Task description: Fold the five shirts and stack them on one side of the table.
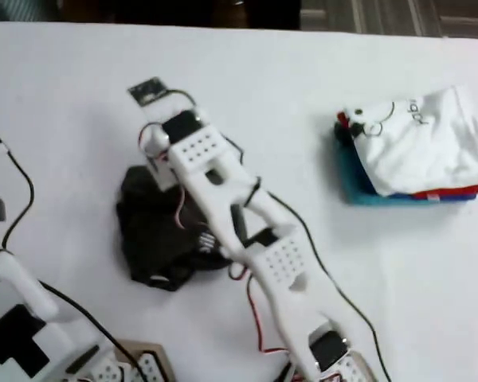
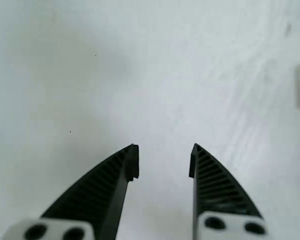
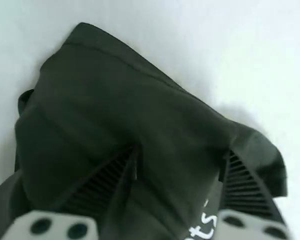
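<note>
Nothing here reads as a whole word. The white shirt, lying at the table's three o'clock, carries dark curved marks too small to make out. The black shirt shows a scrap of white lettering, only partly seen.

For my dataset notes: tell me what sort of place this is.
Likely a robotics lab bench, not a home: a desktop robot arm with exposed wires at a plain white table, a crumpled black shirt and a stack of folded shirts.
</note>
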Controlling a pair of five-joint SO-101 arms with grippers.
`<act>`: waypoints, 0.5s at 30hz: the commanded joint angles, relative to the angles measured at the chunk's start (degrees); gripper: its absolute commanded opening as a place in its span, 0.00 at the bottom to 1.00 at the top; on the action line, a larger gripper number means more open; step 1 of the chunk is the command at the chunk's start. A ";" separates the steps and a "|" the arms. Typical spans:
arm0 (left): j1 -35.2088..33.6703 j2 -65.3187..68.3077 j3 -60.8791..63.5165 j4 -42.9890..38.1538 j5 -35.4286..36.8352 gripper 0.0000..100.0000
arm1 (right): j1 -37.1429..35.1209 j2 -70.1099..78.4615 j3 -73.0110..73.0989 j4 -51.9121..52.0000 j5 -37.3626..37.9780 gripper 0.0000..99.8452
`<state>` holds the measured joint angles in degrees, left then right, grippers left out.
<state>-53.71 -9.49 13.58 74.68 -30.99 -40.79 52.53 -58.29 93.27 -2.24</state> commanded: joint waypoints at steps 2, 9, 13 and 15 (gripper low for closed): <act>-0.44 -2.55 -0.22 -0.88 -0.44 0.18 | 0.40 4.97 -9.67 4.70 -0.18 0.23; -1.14 -2.46 0.13 -0.88 -2.73 0.18 | 2.95 6.11 -14.15 6.02 0.18 0.01; -0.97 -2.11 0.22 -0.88 -3.96 0.18 | 6.81 1.45 -20.40 7.78 3.16 0.02; -0.62 -2.11 0.22 -0.88 -3.96 0.18 | 9.01 -1.63 -22.24 8.04 7.12 0.02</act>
<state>-54.33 -9.49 13.93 74.68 -34.51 -35.52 59.38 -75.78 100.04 0.75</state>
